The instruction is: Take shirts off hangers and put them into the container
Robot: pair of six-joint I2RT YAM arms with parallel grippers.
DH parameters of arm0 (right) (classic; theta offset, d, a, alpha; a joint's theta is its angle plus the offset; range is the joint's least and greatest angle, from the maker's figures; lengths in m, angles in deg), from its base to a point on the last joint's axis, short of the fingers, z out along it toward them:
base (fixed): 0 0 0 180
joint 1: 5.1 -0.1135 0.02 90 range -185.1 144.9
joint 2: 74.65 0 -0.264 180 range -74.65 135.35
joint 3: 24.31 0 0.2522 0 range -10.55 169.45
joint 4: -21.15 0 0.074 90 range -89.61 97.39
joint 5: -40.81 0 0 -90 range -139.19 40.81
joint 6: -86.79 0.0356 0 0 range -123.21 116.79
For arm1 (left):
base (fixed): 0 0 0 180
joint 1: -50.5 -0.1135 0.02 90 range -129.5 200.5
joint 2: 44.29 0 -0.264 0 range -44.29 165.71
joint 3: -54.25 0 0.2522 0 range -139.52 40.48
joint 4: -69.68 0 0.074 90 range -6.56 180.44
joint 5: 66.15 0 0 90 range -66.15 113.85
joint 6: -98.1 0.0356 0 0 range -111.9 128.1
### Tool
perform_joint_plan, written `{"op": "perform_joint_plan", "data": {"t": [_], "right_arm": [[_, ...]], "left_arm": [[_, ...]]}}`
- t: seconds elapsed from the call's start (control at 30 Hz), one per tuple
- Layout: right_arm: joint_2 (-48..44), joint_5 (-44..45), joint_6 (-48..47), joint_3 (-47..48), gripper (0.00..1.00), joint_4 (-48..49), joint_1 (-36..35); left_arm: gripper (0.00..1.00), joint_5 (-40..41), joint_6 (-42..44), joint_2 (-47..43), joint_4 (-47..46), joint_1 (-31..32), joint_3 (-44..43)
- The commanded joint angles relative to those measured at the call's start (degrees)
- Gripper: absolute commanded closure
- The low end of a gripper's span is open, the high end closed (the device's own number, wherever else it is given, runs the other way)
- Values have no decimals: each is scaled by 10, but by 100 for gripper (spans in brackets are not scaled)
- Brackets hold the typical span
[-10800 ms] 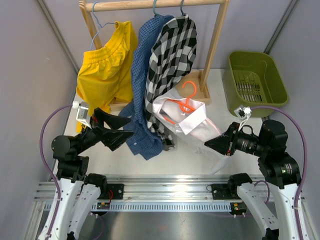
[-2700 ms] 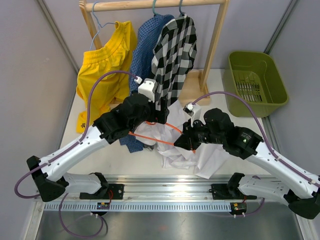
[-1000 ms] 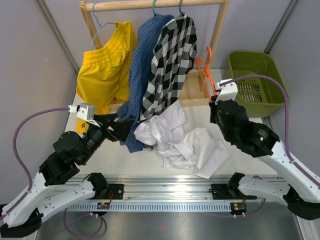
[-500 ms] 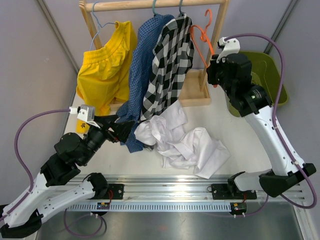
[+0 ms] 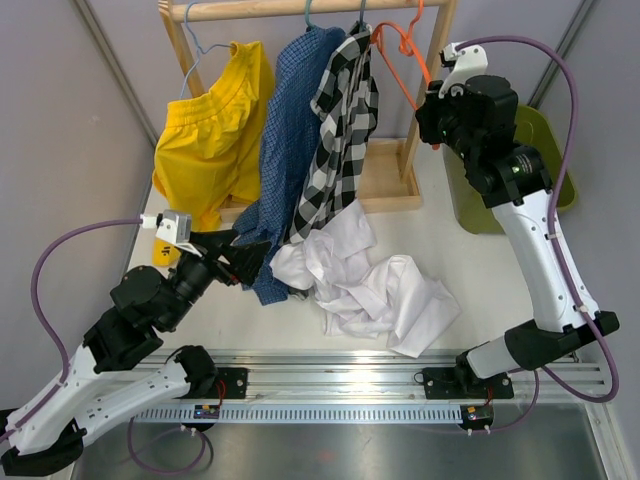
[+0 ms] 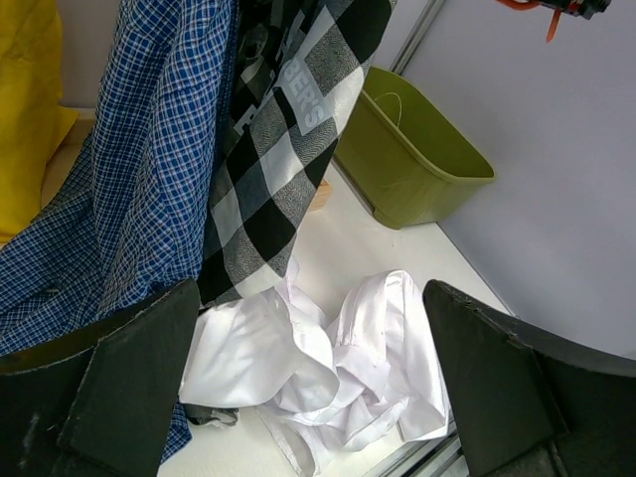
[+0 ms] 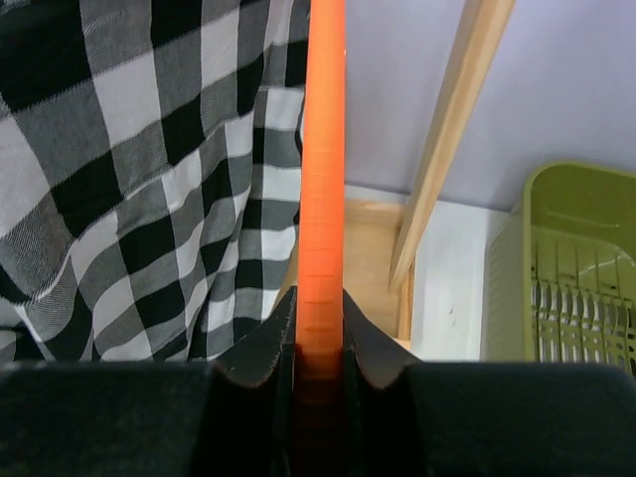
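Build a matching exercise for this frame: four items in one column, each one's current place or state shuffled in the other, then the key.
1. white shirt
2. orange hanger
3. plaid shirt
4. container

A. hanging on the wooden rail beside the blue shirt
B. standing at the right side of the table
C. crumpled on the table
D. clamped in the right gripper

Pairs: 1-C; 2-D; 3-A; 4-B

White shirt, blue-chk shirt, blk/wht plaid shirt (blue hanger).
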Motion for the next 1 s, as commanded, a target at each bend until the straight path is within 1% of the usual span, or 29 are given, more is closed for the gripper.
{"op": "perform_joint_plan", "data": {"t": [0.0,0.07,0.13,0.3,0.47,0.57,0.63,0.83,0.87,0.9,0.93,0.97], "right_arm": [[-7,-6,-20,32,100,43,13],[-9,-1,-22,27,100,47,17],[-1,3,-22,41,100,39,27],[50,-17,-14,83,100,3,56],[72,-40,-5,74,100,11,81],[71,-54,-5,54,100,18,85],[65,-59,17,27,100,24,85],[-11,-86,47,-80,100,59,84],[-21,-104,52,-91,94,61,84],[-31,-112,55,-112,70,59,84],[-42,-117,62,-120,30,55,82],[-64,-121,65,-129,16,46,78]], "left_arm": [[1,-9,3,-7,-31,-1,1],[1,-10,3,-5,-34,-1,2],[1,-10,3,-1,-36,-2,1],[1,-14,0,6,-35,-1,-3],[1,-14,0,6,-31,-1,-6],[1,-13,-2,6,-30,-1,-6],[1,-13,-3,6,-30,-1,-6],[1,-16,-3,13,-30,-1,-9],[1,-18,-3,13,-30,-1,-9],[1,-18,-4,13,-30,-1,-10],[1,-19,-4,15,-30,-1,-9],[1,-20,-4,17,-30,-1,-10]]}}
